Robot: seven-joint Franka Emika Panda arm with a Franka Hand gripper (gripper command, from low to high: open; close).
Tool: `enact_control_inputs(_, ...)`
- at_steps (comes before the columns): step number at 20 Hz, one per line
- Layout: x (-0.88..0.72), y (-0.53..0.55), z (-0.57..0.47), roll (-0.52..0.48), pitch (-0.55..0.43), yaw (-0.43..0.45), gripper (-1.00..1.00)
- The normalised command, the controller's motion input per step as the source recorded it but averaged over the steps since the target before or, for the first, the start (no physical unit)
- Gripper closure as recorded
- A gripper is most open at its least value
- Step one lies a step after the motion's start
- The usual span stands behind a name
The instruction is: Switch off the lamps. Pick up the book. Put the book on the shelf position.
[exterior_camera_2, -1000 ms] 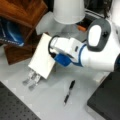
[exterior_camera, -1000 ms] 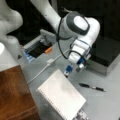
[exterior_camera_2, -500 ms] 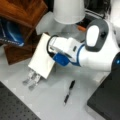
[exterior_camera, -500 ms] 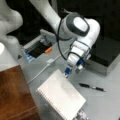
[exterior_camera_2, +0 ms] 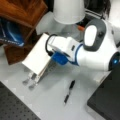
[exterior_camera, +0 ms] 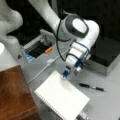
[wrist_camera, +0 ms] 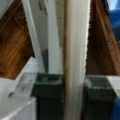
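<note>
Gripper with jaws clamped on one edge of the book, held tilted above the worktop beside the shelf (pen nearby). Firm, level carrying should prevent slipping.

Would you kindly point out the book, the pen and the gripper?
book (exterior_camera: 62, 96): a front view, middle of its white cover.
pen (exterior_camera: 91, 87): a front view, mid-barrel.
gripper (exterior_camera: 70, 73): a front view, midway between fingertips.

White book, reddish-brown wooden shelf, grey table, black pen, white-and-blue pincer.
</note>
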Motion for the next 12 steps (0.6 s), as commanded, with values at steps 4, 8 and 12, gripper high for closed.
enact_control_inputs(4, 0.06, 0.12, -0.17, -0.296, -0.113, -0.101, 1.0)
enact_control_inputs(8, 0.04, 0.12, -0.16, -0.309, -0.107, -0.106, 1.0)
enact_control_inputs(12, 0.01, 0.16, -0.06, -0.347, -0.076, -0.119, 1.0)
